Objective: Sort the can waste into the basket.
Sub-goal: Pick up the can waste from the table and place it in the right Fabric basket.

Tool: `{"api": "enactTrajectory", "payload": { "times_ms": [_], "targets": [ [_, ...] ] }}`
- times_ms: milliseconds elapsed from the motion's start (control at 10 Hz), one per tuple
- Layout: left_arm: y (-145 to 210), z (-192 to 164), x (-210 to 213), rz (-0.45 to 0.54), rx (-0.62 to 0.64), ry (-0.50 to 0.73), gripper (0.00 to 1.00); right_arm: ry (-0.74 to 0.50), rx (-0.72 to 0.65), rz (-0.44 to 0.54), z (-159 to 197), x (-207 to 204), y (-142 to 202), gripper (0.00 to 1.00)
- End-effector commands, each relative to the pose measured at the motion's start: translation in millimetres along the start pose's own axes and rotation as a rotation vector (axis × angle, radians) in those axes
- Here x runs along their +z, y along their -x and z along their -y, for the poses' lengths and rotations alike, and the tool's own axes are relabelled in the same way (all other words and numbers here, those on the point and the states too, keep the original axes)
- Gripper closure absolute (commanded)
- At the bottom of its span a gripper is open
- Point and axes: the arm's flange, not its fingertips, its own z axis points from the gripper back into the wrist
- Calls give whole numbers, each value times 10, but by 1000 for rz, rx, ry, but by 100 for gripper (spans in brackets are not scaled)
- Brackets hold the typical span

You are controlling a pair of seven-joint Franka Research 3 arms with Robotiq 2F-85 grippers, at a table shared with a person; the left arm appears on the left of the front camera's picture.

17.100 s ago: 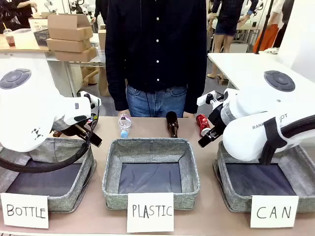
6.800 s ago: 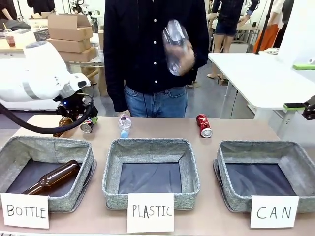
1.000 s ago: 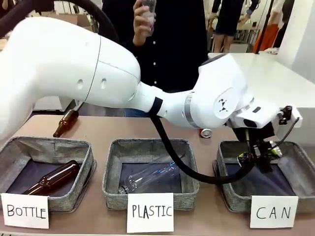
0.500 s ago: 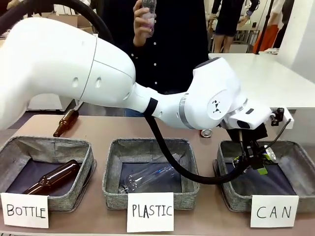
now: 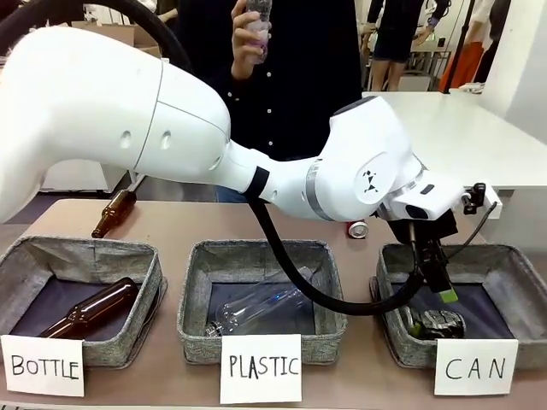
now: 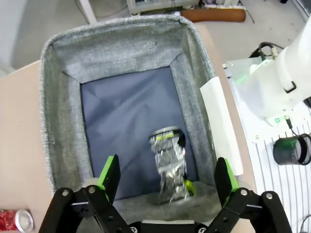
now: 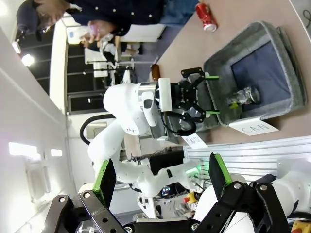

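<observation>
The dark can [image 5: 438, 323] lies on its side on the lining of the grey CAN basket [image 5: 513, 260], near its front wall. My left gripper [image 5: 437, 284] hangs open just above it, nothing between its fingers. In the left wrist view the crumpled can [image 6: 169, 167] lies between and below the open green-padded fingers [image 6: 110, 174], inside the basket [image 6: 63, 97]. The red can [image 5: 357, 229] lies on the table behind the basket, also low left as the red can [image 6: 14, 219]. My right gripper [image 7: 160, 172] stands open and empty, far from the basket [image 7: 286, 63].
The middle PLASTIC basket [image 5: 192, 299] holds a clear bottle [image 5: 256, 306]; the left BOTTLE basket [image 5: 85, 252] holds a brown bottle [image 5: 85, 309]. Another brown bottle [image 5: 114, 213] lies on the table far left. The person's hand [image 5: 248, 43] holds a clear bottle up.
My left gripper has opened over the CAN basket and the dark can has dropped from it onto the basket's floor. The gripper has lifted a little.
</observation>
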Motion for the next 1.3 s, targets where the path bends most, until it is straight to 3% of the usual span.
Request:
{"api": "enactTrajectory", "payload": {
  "times_ms": [0,100,200,300,400,600,700,1000,1200],
  "targets": [
    [61,110,120,-10,20,-23,0,-16,3,12,-28,71,80,0],
    [50,87,186,-44,42,-7,0,-16,3,12,-28,71,80,0],
    [20,102,416,-152,111,54,0,0,0,1,0,2,2,0],
    [31,162,818,-242,162,126,0,33,-7,-32,-13,-135,-48,0],
    [33,261,1340,-265,261,116,0,56,-5,-74,-67,-329,-109,0],
    [54,494,2267,-134,498,89,0,51,61,-152,-318,-866,-244,0],
    [330,654,2611,-63,597,105,0,24,101,-185,-489,-1152,-285,0],
    [1451,985,3493,206,871,-6,0,-36,143,-299,-1000,-2015,-219,0],
    [2451,1149,4119,490,1067,-5,0,-44,163,-329,-1215,-2384,-82,0]
  ]
}}
